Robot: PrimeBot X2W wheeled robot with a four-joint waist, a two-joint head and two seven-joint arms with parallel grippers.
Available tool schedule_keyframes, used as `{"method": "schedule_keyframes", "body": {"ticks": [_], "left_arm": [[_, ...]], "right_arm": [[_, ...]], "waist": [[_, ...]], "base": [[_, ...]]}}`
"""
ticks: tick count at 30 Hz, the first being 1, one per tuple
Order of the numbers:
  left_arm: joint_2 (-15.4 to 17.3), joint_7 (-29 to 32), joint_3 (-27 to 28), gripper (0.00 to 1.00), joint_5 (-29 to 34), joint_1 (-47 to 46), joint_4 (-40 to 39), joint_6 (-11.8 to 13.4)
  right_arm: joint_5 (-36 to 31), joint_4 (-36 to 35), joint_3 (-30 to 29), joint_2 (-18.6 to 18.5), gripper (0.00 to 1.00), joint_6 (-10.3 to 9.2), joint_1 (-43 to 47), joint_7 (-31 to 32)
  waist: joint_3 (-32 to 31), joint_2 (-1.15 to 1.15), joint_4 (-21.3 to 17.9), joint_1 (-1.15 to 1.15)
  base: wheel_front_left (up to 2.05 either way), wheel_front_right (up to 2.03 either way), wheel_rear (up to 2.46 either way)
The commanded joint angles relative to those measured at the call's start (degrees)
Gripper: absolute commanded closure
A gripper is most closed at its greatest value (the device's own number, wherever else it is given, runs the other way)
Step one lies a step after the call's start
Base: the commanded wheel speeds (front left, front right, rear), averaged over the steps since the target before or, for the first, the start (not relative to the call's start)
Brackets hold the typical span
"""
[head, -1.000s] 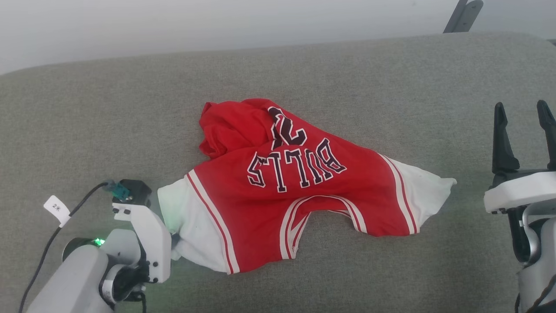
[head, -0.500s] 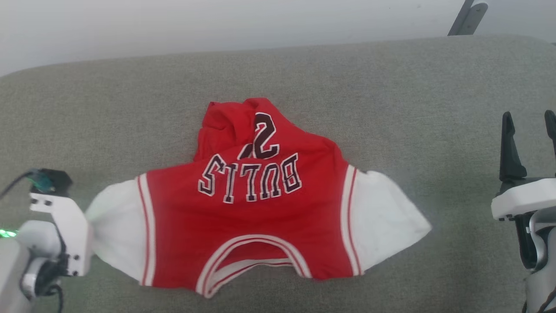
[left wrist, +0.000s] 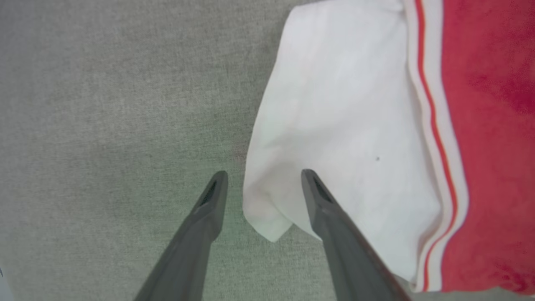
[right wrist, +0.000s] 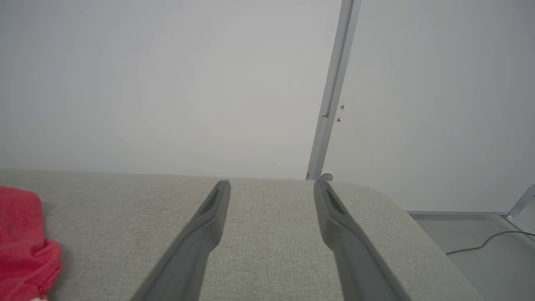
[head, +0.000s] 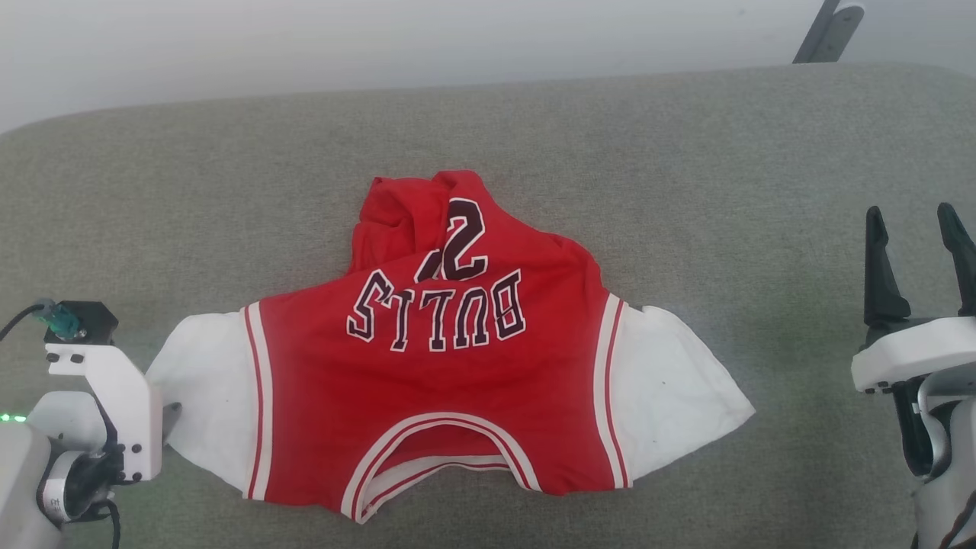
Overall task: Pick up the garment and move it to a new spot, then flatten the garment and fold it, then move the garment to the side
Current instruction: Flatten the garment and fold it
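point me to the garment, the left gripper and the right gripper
garment (head: 435,385): head view, red cloth between lettering and neckline
left gripper (left wrist: 264,172): left wrist view, midway between its fingertips
right gripper (right wrist: 272,182): right wrist view, midway between its fingertips

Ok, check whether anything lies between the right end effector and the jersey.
Nothing visible does. The right end effector stands open off to the right, and bare grey cushion is all that lies between it and the jersey, whose nearest white sleeve rests flat on the surface.
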Motion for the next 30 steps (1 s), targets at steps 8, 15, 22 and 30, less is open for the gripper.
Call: {"method": "schedule_keyframes", "body": {"ticks": [8,15,22,30], "left_arm": [[1.33,4.83,-1.44,0.00,0.01,-0.13,-4.46,0.49],[0.46,5.34,-3.65,0.00,1.53,-1.21,-1.21,-0.39],[-2.67,3.50,-3.69,1.00,-1.02,-2.11,5.27,-2.74],[-3.70,1.78,-4.75,1.00,-1.42,-2.82,8.49,-5.76]], "right_arm": [[1.98,-0.14,2.14,-1.14,0.00,0.00,0.87,1.33],[4.18,-0.68,4.80,-1.80,0.00,0.00,1.06,3.43],[9.14,-2.03,10.11,-3.59,0.00,0.00,2.62,9.73],[20.10,-7.21,18.15,-8.81,0.00,0.00,6.74,27.01]], "waist": [[-0.92,0.00,0.80,0.00],[-0.90,0.00,0.52,0.00],[-0.70,0.00,-0.05,0.00],[-0.32,0.00,0.43,0.00]], "base": [[0.00,0.00,0.00],[0.00,0.00,0.00],[0.00,0.00,0.00],[0.00,0.00,0.00]]}}
